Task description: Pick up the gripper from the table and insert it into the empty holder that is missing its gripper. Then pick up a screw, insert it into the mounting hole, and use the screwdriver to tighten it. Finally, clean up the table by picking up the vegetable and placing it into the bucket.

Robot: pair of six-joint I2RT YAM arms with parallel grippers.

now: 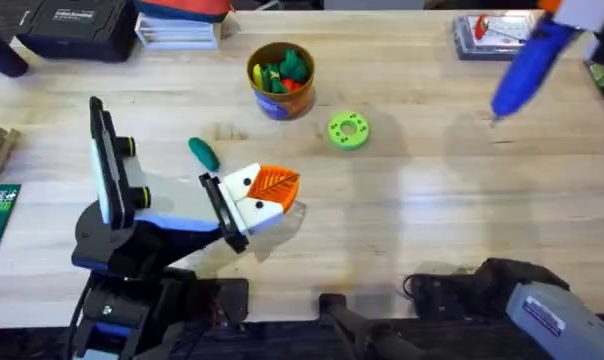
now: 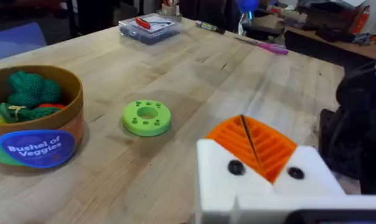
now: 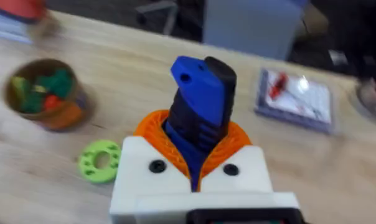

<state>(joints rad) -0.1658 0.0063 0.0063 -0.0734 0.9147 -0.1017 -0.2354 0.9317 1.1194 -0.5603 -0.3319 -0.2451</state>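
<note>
— Blue screwdriver (image 3: pixel 197 109), where is it?
— Clamped between the right tool's (image 3: pixel 197 158) orange pads, raised over the worktop's (image 1: pixel 432 210) far right.
— And the vegetable (image 1: pixel 203 153)?
— Lying on the worktop just left of the left tool (image 1: pixel 272 190), which holds nothing, pads together; the bucket (image 1: pixel 280 80) stands farther off.

The wooden desk (image 1: pixel 422 210) carries the bucket (image 1: pixel 280 80) and a green disc (image 1: pixel 348 131). The vegetable (image 1: pixel 203 153) lies near them. A clear case (image 1: pixel 492 38) sits at the far edge.

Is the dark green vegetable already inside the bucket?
No, the vegetable lies on the table, left of the bucket.
</note>
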